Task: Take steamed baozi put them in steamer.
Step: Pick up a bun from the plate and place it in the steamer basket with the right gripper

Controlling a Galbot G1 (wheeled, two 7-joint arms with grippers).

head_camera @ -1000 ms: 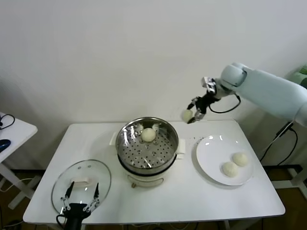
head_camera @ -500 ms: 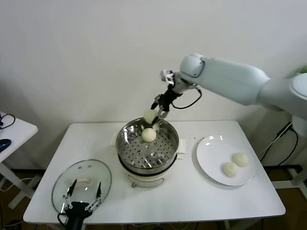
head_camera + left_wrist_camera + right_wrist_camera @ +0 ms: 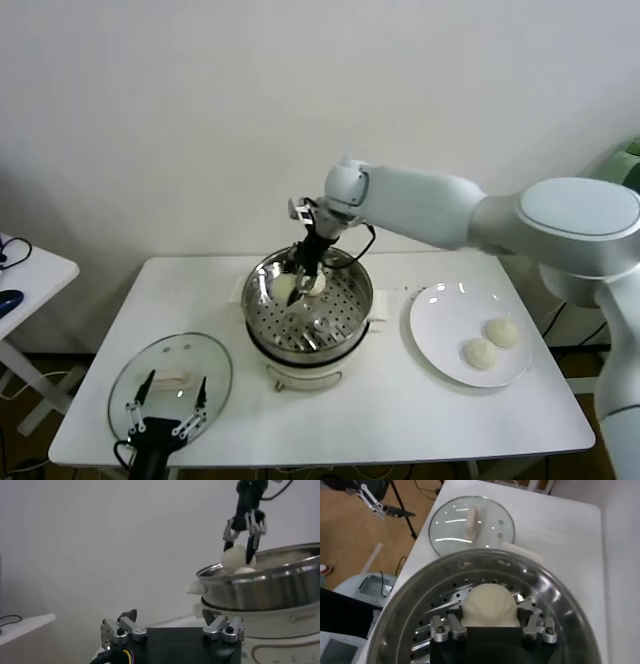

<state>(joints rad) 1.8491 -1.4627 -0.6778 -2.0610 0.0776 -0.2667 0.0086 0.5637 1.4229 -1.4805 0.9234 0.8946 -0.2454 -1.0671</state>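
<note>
My right gripper (image 3: 298, 272) is shut on a creamy-white baozi (image 3: 285, 289) and holds it over the shiny steel steamer (image 3: 345, 325), at about rim height. In the right wrist view the baozi (image 3: 489, 604) sits between the fingers (image 3: 538, 626) over the steamer (image 3: 560, 605). A second baozi (image 3: 318, 285) lies in the steamer. Two more baozi (image 3: 480, 352) (image 3: 501, 332) lie on the white plate (image 3: 435, 315). My left gripper (image 3: 165, 418) is open and empty at the table's front left.
The round glass lid (image 3: 170, 378) lies flat on the table front left of the steamer, under my left gripper. The steamer stands on a white cooker base (image 3: 305, 378). A small side table (image 3: 25, 270) stands at the far left.
My right arm has carried the baozi from above the plate's far side leftward over the steamer and down to about rim height. The left arm has stayed put.
</note>
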